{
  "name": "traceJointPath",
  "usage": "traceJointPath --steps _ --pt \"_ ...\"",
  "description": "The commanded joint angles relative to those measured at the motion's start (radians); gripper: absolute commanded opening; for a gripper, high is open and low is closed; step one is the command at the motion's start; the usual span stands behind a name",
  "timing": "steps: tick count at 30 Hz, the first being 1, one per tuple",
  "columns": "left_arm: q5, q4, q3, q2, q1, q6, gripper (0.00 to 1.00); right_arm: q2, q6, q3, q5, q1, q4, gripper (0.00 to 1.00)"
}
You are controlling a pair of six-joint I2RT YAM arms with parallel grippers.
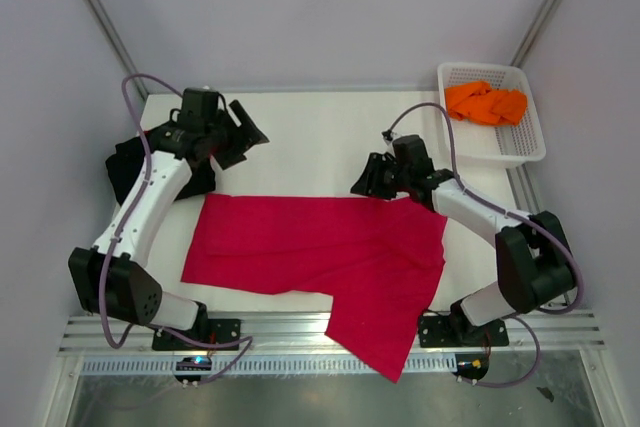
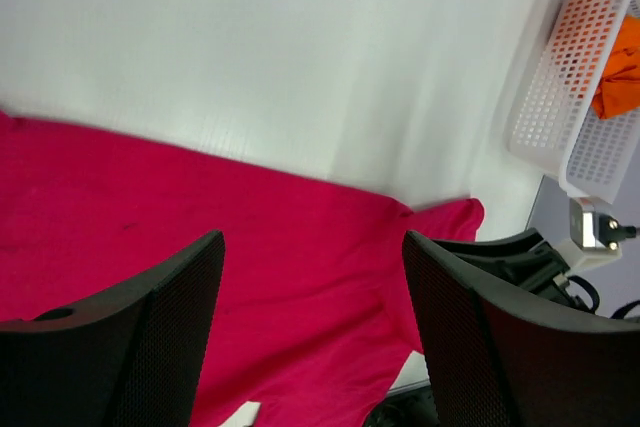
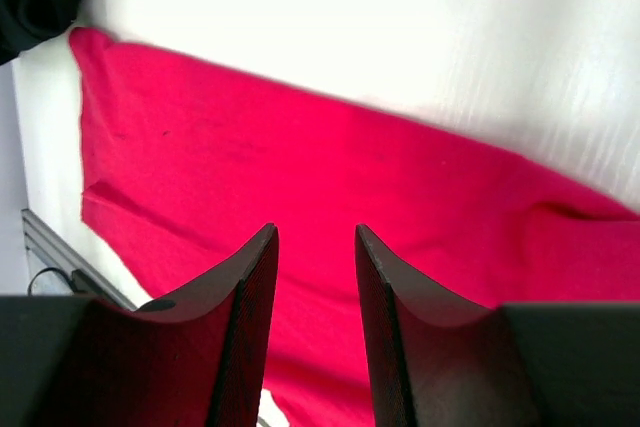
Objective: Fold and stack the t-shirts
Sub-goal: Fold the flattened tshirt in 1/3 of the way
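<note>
My left gripper (image 2: pixel 310 247) gapes wide and my right gripper (image 3: pixel 316 235) is narrowly parted, both empty. The crimson t-shirt (image 1: pixel 320 247) looks limp and light; I'd pinch its far corners.

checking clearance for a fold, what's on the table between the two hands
Only bare table between left hand and right hand, seen in the top view.

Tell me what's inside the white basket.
A crumpled orange t-shirt lies in the white basket, toward its far end. The near end looks bare. Anything under the orange cloth is covered.
</note>
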Motion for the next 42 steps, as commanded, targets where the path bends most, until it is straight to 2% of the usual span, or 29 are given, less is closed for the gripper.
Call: traceJointPath --steps 1,5,11,13,22,27,35,42 --pt "0.002 -0.026 0.039 -0.023 -0.002 0.063 0.74 0.046 -0.043 0.065 0.019 0.002 0.03 0.41" --pt "0.047 -0.023 0.039 -0.06 -0.002 0.06 0.75 0.115 -0.08 0.122 0.039 0.002 -0.038 0.41" --pt "0.196 0.099 0.001 -0.103 -0.002 -0.011 0.77 0.248 -0.132 0.167 -0.052 0.029 -0.098 0.41" --pt "0.207 0.109 0.007 -0.103 -0.002 -0.025 0.77 0.256 -0.14 0.159 -0.061 0.06 -0.116 0.41" --pt "0.17 0.106 0.011 -0.118 -0.002 -0.031 0.79 0.222 -0.124 0.076 -0.049 0.107 -0.162 0.41" --pt "0.17 0.098 0.022 -0.118 -0.002 -0.034 0.79 0.256 -0.123 0.062 -0.003 0.114 -0.129 0.41" --pt "0.129 0.049 0.07 -0.152 -0.003 -0.012 0.79 0.356 -0.106 0.145 0.008 0.114 -0.113 0.41" --pt "0.101 0.012 0.111 -0.177 -0.002 0.0 0.8 0.475 -0.121 0.283 0.016 0.114 -0.145 0.41"
